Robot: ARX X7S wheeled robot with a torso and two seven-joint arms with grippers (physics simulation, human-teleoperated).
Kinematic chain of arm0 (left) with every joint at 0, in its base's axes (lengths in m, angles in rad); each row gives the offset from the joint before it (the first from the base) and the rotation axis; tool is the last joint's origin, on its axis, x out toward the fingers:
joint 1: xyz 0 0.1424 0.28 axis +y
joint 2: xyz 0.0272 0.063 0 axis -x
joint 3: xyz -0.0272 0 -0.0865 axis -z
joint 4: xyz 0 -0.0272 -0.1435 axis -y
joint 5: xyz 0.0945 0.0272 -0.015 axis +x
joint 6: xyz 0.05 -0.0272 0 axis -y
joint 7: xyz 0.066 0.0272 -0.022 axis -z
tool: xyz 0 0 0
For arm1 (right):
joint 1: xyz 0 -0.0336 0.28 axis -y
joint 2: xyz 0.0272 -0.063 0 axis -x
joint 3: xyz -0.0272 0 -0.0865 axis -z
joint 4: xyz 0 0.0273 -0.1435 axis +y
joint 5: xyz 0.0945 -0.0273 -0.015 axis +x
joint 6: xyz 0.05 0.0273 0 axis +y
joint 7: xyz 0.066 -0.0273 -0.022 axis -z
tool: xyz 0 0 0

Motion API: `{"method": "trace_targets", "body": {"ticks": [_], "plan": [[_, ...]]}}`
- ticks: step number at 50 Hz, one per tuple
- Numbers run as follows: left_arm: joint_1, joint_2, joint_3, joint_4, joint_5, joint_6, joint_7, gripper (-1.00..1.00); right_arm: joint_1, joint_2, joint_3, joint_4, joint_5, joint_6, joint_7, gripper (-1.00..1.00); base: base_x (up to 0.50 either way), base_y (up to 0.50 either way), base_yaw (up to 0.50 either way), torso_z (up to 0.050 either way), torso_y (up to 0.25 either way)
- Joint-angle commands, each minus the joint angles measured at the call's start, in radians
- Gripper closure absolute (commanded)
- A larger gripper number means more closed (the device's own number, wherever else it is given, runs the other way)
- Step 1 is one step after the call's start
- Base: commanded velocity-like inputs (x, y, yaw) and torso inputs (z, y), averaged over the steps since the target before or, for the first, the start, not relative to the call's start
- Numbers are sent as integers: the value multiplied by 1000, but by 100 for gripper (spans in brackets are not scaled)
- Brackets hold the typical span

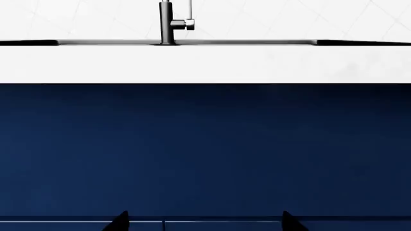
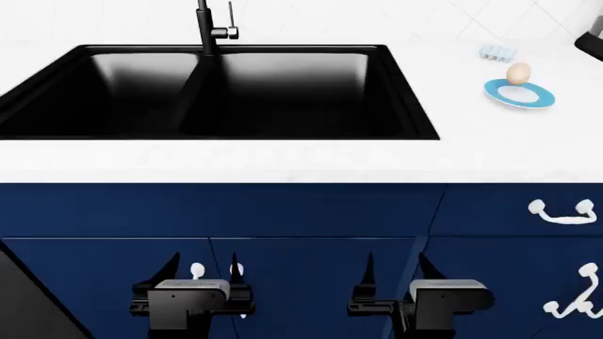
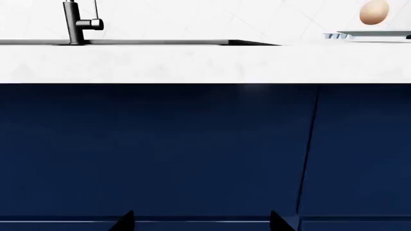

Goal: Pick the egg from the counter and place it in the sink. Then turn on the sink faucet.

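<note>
We see egg (image 2: 518, 73) on blue plate (image 2: 519, 94) at 2 o'clock from sink (image 2: 405, 92), both our grippers, left gripper (image 2: 202, 272) and right gripper (image 2: 394, 270), low, spread, empty

Both arms low at the bottom of the head view. Left gripper (image 2: 202, 272) lower left, fingers pointing up, spread apart, holding nothing. Right gripper (image 2: 396, 270) lower right, same pose, jaws apart, holding nothing. Wrists level, side by side.
</note>
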Motion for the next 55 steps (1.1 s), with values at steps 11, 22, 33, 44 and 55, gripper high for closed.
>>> {"method": "trace_targets", "body": {"ticks": [11,22,33,44,55], "plan": [[-9,-67,30,173,-40,-115,-52,-100,-4,51,-53,-264,72,168,45,-100,0,0,0,0,0],[-217,-153,10,627,-68,-699,-33,-100,222,119,-2,-635,166,655,77,-100,0,0,0,0,0],[-961,-316,-159,731,-604,-1570,-294,-100,967,136,173,-779,415,1566,141,-100,0,0,0,0,0],[-1240,-405,-138,502,-1263,-1545,-786,-100,1226,288,200,-566,1083,1560,679,-100,0,0,0,14,0],[-1244,-426,-123,500,-1322,-1518,-820,-100,1218,297,190,-536,1144,1541,728,-100,0,0,0,50,0]]}}
